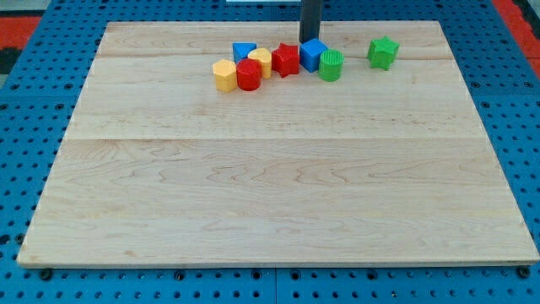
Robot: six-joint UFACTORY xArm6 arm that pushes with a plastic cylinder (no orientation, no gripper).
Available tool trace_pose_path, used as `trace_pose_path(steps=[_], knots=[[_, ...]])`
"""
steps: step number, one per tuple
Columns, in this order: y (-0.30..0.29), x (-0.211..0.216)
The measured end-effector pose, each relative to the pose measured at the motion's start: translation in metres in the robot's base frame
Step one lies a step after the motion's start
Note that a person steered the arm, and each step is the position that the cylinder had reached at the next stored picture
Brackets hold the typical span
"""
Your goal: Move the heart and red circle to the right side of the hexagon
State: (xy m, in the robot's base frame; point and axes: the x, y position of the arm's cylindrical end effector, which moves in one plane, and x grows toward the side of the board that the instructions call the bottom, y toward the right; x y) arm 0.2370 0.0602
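Note:
A yellow hexagon (224, 75) lies near the view's top, left of centre. A red circle (249, 74) touches its right side. A yellow heart (261, 61) sits just up and right of the red circle, partly behind it. My tip (309, 40) is at the view's top, right behind the blue cube (313, 54), to the right of the heart and the red circle and apart from both.
A blue triangle (244, 51) lies behind the heart. A red star (286, 60) sits between the heart and the blue cube. A green circle (331, 65) touches the cube's right side. A green star (382, 52) stands apart, farther right. The wooden board (270, 186) lies on a blue perforated table.

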Motion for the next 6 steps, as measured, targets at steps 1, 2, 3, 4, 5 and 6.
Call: trace_pose_path(steps=[1, 2, 3, 4, 5, 6], knots=[[0.0, 0.011], [0.0, 0.036], [0.0, 0.041], [-0.001, 0.032], [-0.018, 0.015], [-0.069, 0.025]])
